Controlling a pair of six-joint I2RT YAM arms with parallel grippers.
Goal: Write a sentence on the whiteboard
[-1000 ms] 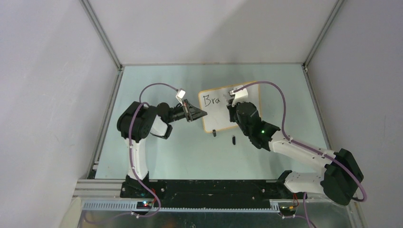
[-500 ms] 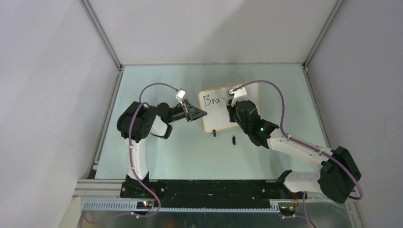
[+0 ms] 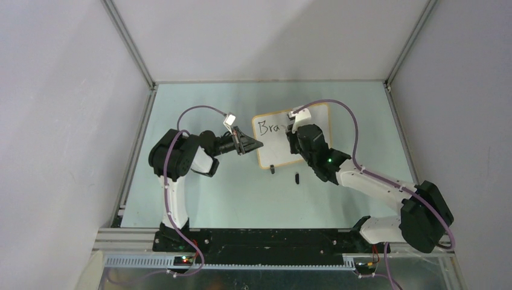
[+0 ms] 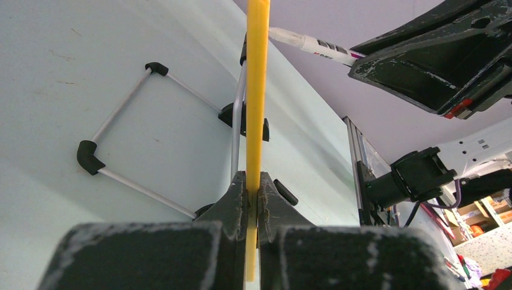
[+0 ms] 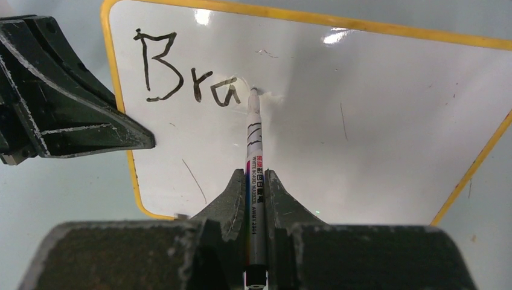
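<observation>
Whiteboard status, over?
Left gripper shut on whiteboard edge. Right gripper shut on marker, tip at board. Sentence reads "Bra". Nothing in the way.

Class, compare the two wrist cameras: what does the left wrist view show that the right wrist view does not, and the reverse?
Only the left wrist view: the whiteboard edge-on, its frame clamped in the left pincer, and a wire stand with black corners on the side away from the marker.
Only the right wrist view: the board's writing face, the sentence so far reading "Bra", and the marker's tip at the board just right of the "a", the barrel gripped by the right pincer.
Both: the board, the marker, and the opposite arm's pincer.
</observation>
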